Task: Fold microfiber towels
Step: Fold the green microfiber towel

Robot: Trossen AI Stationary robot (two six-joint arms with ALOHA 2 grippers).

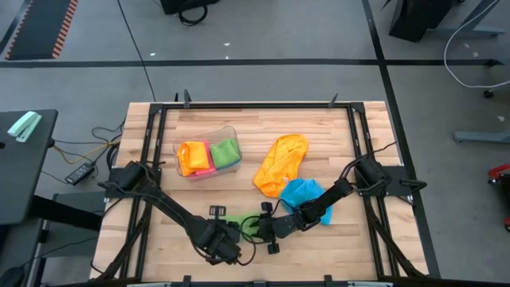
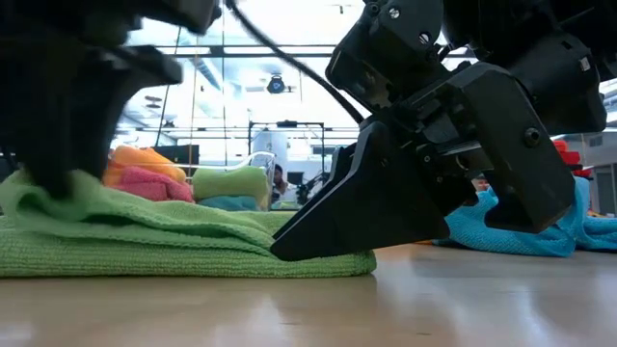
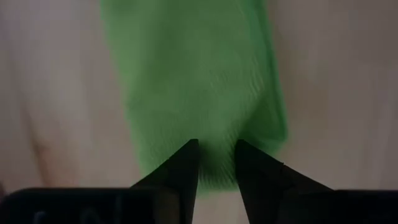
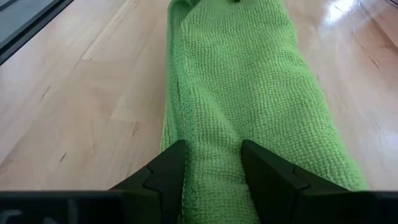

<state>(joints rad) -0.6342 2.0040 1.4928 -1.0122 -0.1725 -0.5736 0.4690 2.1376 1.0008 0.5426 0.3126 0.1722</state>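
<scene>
**Both grippers on one folded green towel at the near edge of the table**

A folded green towel (image 1: 239, 222) lies near the table's (image 1: 366, 239) near edge, roughly midway across. The left gripper (image 1: 231, 237) sits at the towel's left end and the right gripper (image 1: 265, 226) at its right end, the two nearly meeting. In the left wrist view the fingers (image 3: 180, 171) stand a little apart with green cloth between their tips; in the right wrist view the fingers (image 4: 165, 171) likewise straddle a ridge of the cloth, but neither gripper is clamped on the towel.

Open wood lies left of the left arm and along the far edge behind the clear plastic tub (image 1: 209, 151); the near right corner is also bare. A dark frame runs along the table's sides.

Counted in the high view: one green towel being handled, one orange towel (image 1: 281, 163) crumpled loose at centre right, one blue towel (image 1: 303, 195) just near of it and partly under the right arm, and in the tub a stack showing orange, pink and green cloths.

The low view shows the green towel (image 2: 145, 241) lying in flat layers with the right gripper's finger (image 2: 337, 217) pressed against its edge, which the high view hides under the arms. Only the wrist views show the gaps between the fingers
</scene>
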